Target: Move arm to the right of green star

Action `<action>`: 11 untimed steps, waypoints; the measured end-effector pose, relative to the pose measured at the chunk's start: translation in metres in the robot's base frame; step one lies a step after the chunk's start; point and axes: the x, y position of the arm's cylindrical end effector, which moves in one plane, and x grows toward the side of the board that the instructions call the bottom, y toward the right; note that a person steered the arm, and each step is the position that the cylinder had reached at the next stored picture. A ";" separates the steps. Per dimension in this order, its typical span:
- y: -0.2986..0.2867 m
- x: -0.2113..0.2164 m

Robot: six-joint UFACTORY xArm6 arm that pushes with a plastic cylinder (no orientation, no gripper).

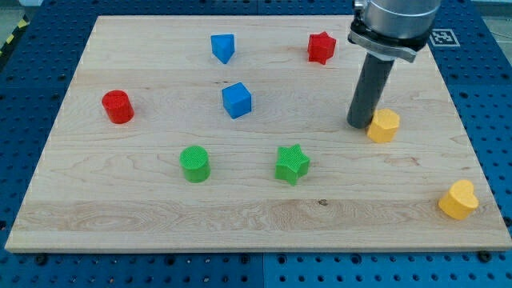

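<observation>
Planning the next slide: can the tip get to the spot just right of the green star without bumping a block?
Probably yes. My tip sits up and to the view's right of the green star, touching or nearly touching a yellow block on its far side. No block lies on the board between tip and star.

Your arm (395, 20) is cut off by the view's top edge — only the lower housing and rod show. My tip (359, 125) is partly hidden by the yellow block (385, 126), whose shape is possibly a hexagon — hard to tell.
</observation>
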 end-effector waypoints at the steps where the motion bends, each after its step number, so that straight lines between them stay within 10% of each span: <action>1: 0.009 -0.008; 11: 0.082 0.041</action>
